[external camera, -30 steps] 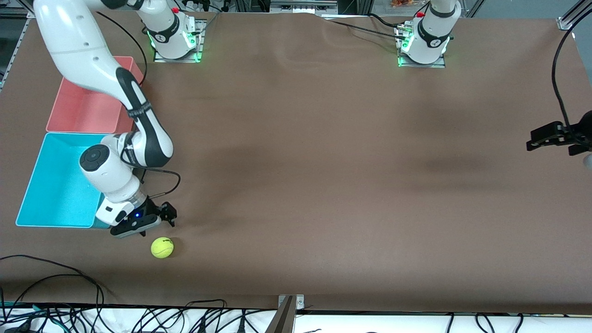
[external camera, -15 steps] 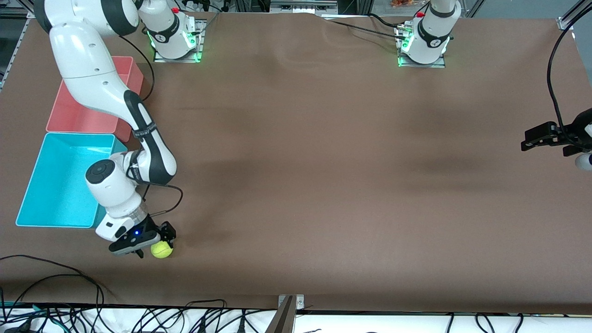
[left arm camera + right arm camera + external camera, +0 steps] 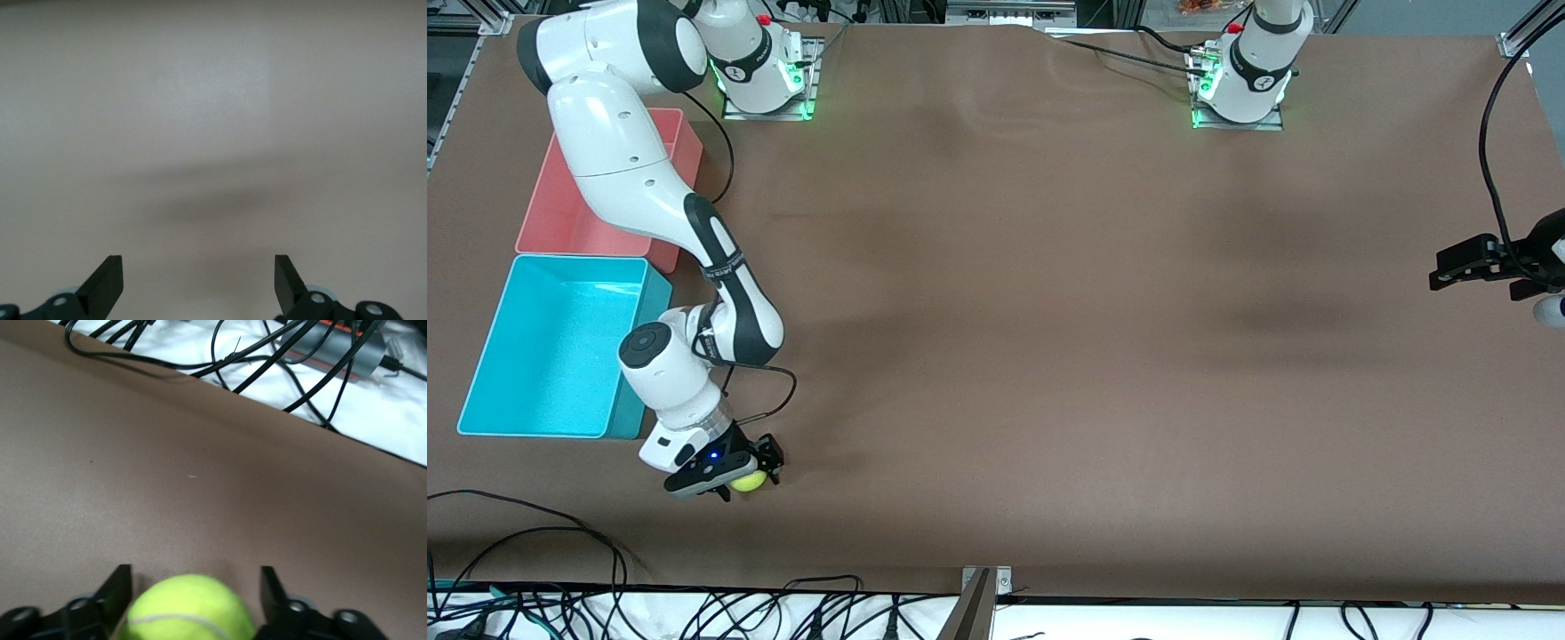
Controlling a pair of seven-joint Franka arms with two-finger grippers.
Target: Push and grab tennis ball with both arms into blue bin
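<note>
The tennis ball lies on the brown table, nearer to the front camera than the blue bin. My right gripper is down over the ball, open, with one finger on each side of it. In the right wrist view the ball sits between the fingers of the right gripper, close to both. My left gripper waits open and empty above bare table at the left arm's end, and it also shows in the left wrist view.
A pink bin stands beside the blue bin, farther from the front camera. Black cables lie along the table's front edge, close to the ball. The cables also show in the right wrist view.
My right gripper has moved toward the front camera and come down around the tennis ball, which now sits between its open fingers. The left gripper has barely shifted.
</note>
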